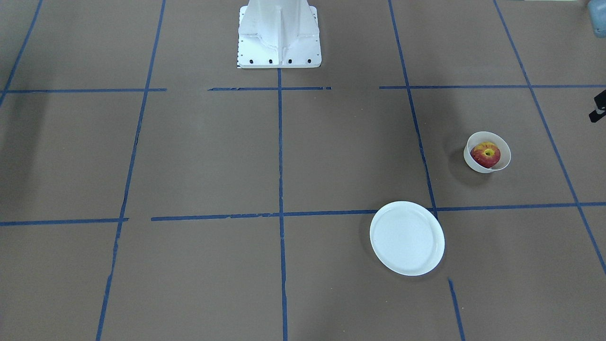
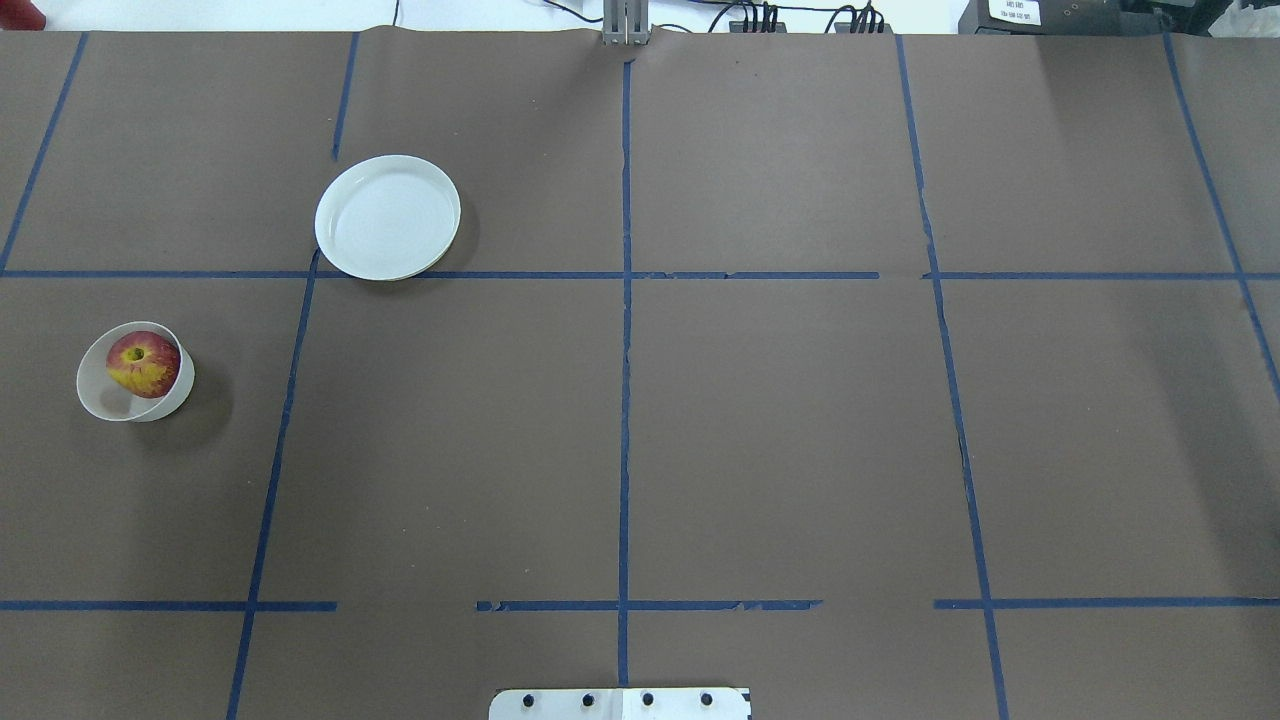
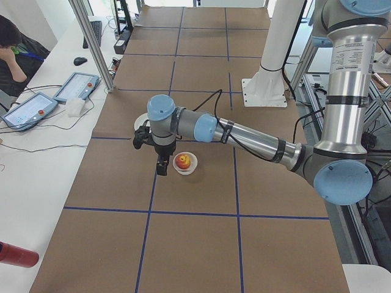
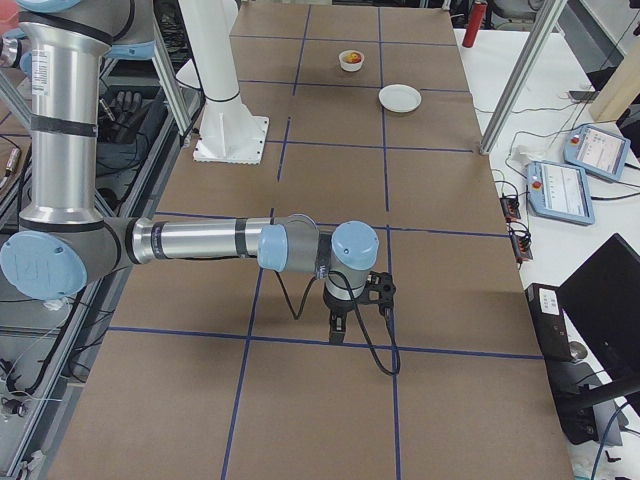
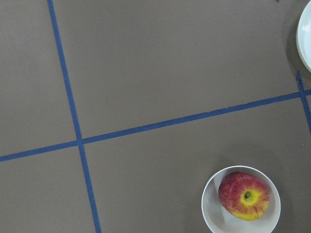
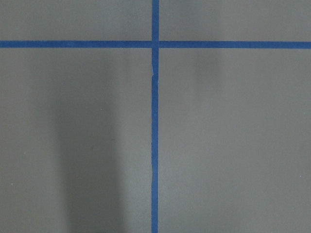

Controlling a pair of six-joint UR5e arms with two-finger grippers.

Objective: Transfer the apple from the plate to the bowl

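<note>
**Inside the Bowl: Apple Delivered, Pincers Unreadable**

Across the front-facing view, the apple [image 1: 485, 155] is seen resting inside the bowl [image 1: 471, 162] at middle right. The plate [image 1: 407, 238] at lower centre carries nothing, so the transfer is judged complete. A dark fragment [image 1: 599, 108] is cut off at the right edge and cannot be identified.

From overhead, the same is confirmed: the apple sits in the bowl at far left, with the plate well apart at upper left. No arm is shown.

Along the left side view, the left gripper [image 3: 162, 171] appears at centre frame, just beside the bowl and apart from the apple. Whether it is released or clenched cannot be told (it is too small and dark). The plate is mostly hidden behind the left arm [image 3: 244, 131].

Along the right side view, the right gripper [image 4: 336, 335] hangs over the table [image 4: 300, 420] at lower centre, far from both dishes. Its state cannot be told either.

At the left wrist view's lower right, the apple lies stem hollow up in the bowl. The plate is clipped by the upper right edge, and no fingers are shown.

At the right wrist, only brown surface and blue tape lines [image 6: 155, 145] are shown.
</note>
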